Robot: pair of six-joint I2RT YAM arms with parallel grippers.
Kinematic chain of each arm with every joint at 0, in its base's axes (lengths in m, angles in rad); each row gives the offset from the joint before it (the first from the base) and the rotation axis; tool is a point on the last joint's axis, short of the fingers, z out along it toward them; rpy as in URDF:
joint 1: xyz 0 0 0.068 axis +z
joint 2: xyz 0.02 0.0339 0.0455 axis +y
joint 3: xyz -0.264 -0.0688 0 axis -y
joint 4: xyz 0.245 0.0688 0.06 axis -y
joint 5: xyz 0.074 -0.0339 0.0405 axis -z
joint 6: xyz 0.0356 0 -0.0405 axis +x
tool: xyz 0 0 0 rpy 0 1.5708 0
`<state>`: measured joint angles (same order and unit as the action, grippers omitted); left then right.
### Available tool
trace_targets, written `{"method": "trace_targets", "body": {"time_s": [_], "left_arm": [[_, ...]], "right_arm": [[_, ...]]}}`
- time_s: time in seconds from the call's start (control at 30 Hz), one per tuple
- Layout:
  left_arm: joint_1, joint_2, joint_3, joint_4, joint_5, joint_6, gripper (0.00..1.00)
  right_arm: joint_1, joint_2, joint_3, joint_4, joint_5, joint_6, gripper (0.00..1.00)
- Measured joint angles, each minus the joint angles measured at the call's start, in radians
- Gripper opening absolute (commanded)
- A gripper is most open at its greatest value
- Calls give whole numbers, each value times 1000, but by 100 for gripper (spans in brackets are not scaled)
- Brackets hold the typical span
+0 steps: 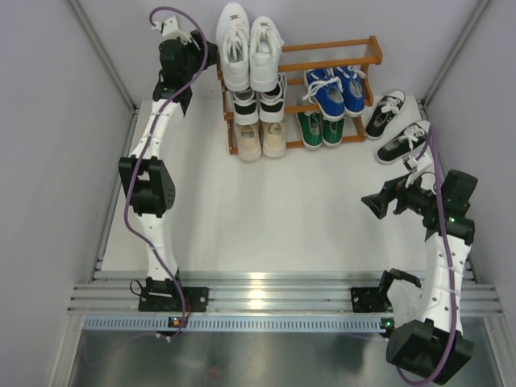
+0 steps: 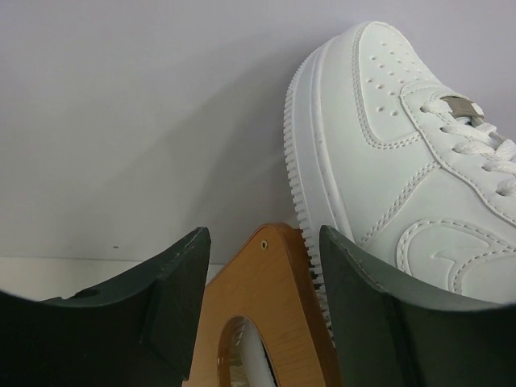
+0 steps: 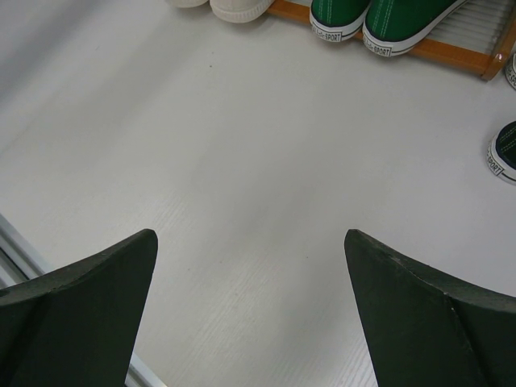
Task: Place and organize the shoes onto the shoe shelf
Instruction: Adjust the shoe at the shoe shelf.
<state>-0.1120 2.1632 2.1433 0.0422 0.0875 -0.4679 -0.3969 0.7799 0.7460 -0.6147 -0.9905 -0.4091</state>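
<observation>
**Shoe shelf** (image 1: 367, 50): orange-brown, three stepped tiers of bars, at the far middle of the desk (image 1: 242, 218).

**Stock on shelf**
- Top tier, left half: white pair (image 1: 248, 48), side by side.
- Middle tier: black pair (image 1: 258, 103) at left, blue pair (image 1: 339, 89) at right.
- Bottom tier: beige pair (image 1: 262, 139) at left, green pair (image 1: 321, 127) at right.

**Off shelf:** second black pair (image 1: 403, 141), on the desk just right of the shelf, the two shoes apart and angled.

**Left hand** (image 1: 176, 34): raised at the shelf's upper left end, beside the white pair. Spread, pinching nothing. In the wrist view, fingers (image 2: 161, 298) either side of the wooden end panel (image 2: 266, 290), the right one close against a white shoe's ribbed sole.

**Right hand** (image 1: 377, 205): over bare desk at the right, well apart from the shelf. Spread wide, holding nothing.
</observation>
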Motion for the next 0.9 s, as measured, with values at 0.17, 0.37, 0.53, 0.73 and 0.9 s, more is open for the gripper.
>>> {"method": "trace_targets", "body": {"time_s": [0.17, 0.37, 0.53, 0.73, 0.9], "left_arm": [[0, 1, 4, -7, -3, 2, 64], [0, 6, 21, -29, -6, 3, 66], [-1, 6, 31, -50, -29, 0, 67], [-4, 6, 31, -51, -60, -16, 67], [-2, 6, 29, -51, -59, -33, 67]], "right_arm": [[-1, 0, 0, 0, -1, 0, 99], [-5, 0, 0, 0, -3, 0, 99], [-6, 0, 0, -1, -3, 0, 100], [-6, 0, 0, -1, -3, -1, 99], [-6, 0, 0, -1, -3, -1, 100]]}}
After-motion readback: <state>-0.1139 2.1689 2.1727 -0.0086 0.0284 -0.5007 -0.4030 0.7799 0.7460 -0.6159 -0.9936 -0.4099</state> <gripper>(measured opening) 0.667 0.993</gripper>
